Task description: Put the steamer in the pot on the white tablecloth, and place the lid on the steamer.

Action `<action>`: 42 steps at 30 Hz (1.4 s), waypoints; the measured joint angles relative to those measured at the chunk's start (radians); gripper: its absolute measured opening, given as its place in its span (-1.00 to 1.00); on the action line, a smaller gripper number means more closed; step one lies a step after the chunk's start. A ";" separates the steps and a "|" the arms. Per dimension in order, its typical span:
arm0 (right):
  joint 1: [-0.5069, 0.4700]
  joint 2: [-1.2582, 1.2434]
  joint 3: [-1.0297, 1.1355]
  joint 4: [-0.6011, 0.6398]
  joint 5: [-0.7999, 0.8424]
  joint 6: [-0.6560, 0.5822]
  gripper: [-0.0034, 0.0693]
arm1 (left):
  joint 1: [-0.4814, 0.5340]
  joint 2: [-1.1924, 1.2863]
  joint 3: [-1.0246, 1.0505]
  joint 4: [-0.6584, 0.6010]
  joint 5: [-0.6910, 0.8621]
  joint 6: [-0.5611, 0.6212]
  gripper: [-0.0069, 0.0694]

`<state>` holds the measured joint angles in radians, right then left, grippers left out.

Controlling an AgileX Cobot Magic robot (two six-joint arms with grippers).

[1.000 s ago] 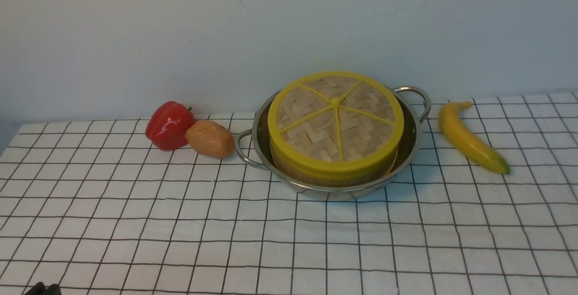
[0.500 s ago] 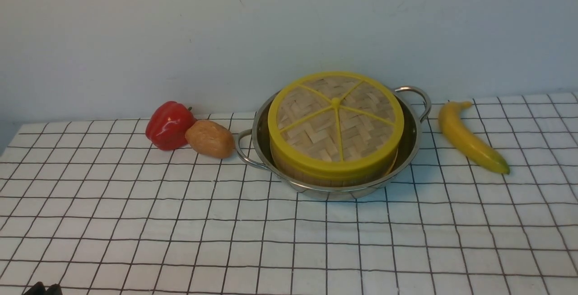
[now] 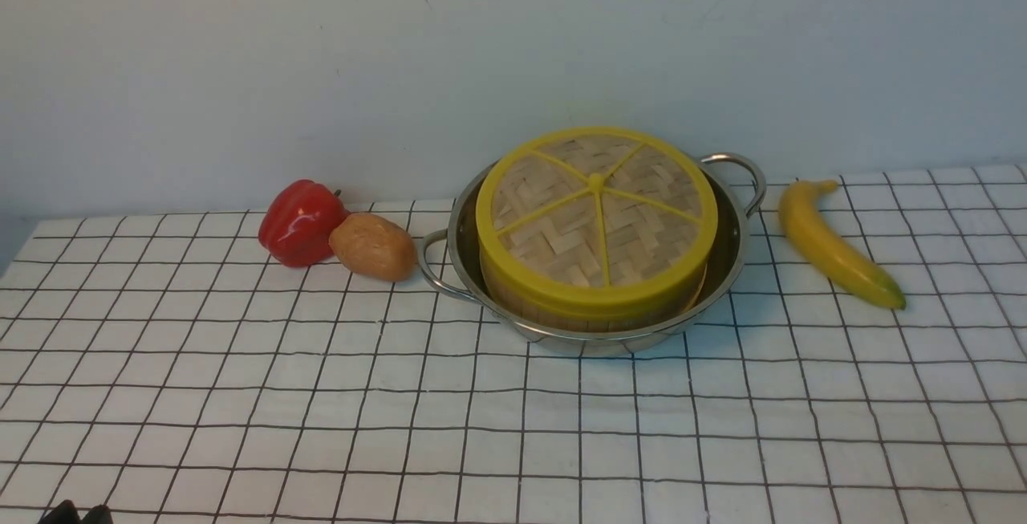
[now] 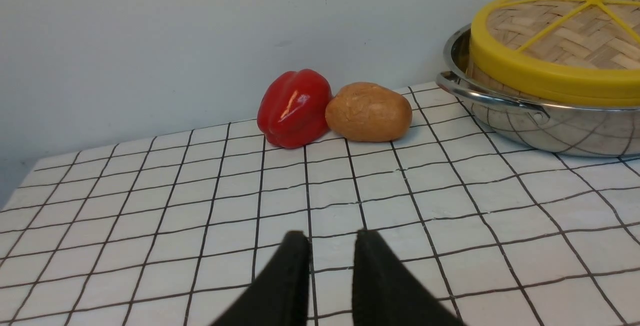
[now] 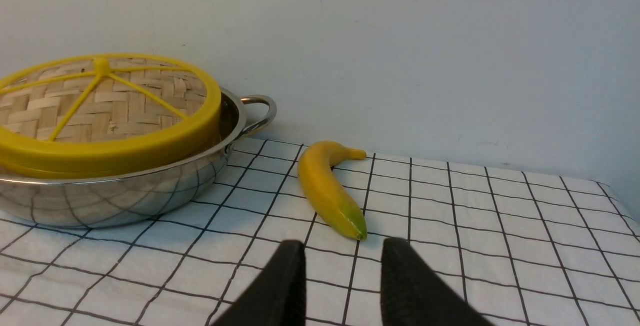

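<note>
At twelve o'clock on the white tablecloth (image 3: 241, 396), the pot (image 3: 726, 267) holds the steamer (image 3: 562, 311), the lid (image 3: 598, 215) on it — seemingly finished; left claw (image 4: 327, 246) and right claw (image 5: 342, 253) apart, empty.

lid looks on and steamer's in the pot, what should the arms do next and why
Probably just keep both arms back and stop. The lid sits flat on the steamer inside the pot, and the left gripper and right gripper are open, empty and clear of it over the white tablecloth.
</note>
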<state>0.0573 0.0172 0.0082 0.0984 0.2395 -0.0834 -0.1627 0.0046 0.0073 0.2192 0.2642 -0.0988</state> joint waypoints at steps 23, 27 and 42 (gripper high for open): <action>0.000 0.000 0.000 -0.001 0.002 0.000 -0.25 | 0.000 0.000 0.000 0.000 0.000 0.000 -0.37; 0.000 0.000 0.000 -0.001 0.002 0.000 -0.25 | 0.000 0.000 0.000 0.000 0.000 0.000 -0.37; 0.000 0.000 0.000 -0.001 0.002 0.000 -0.25 | 0.000 0.000 0.000 0.000 0.000 0.000 -0.32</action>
<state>0.0573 0.0172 0.0082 0.0976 0.2417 -0.0834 -0.1627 0.0046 0.0073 0.2192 0.2642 -0.0988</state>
